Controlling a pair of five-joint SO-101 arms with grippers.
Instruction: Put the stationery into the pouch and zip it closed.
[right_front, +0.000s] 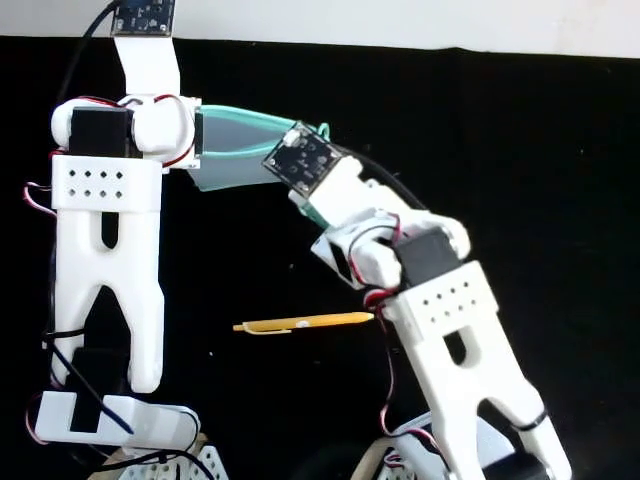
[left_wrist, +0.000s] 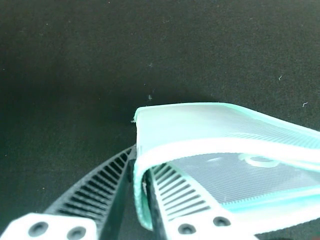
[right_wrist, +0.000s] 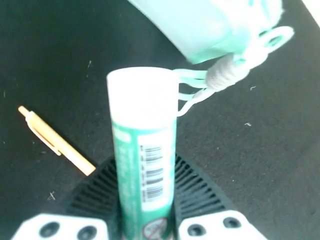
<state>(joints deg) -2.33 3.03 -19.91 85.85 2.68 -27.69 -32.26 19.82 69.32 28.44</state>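
Pouch (left_wrist: 215, 145) end sat pinched tight between the fingers of the left gripper (left_wrist: 141, 165). The right gripper (right_wrist: 145, 160) clamped a glue stick (right_wrist: 142, 120), cap near the pouch's corded end; a yellow pen (right_wrist: 55, 142) lay off to its side.

The pouch (left_wrist: 220, 125) is translucent mint green with fine parallel ribbing. Its cord (right_wrist: 222, 75) is pale mint. The glue stick (right_wrist: 144, 125) has a white cap and a green-and-white body with a black barcode. The pen (right_front: 305, 323) is yellow and the desk (right_front: 520, 150) is black. The left tool (left_wrist: 141, 162) and right tool (right_wrist: 145, 162) have black slotted fingers.
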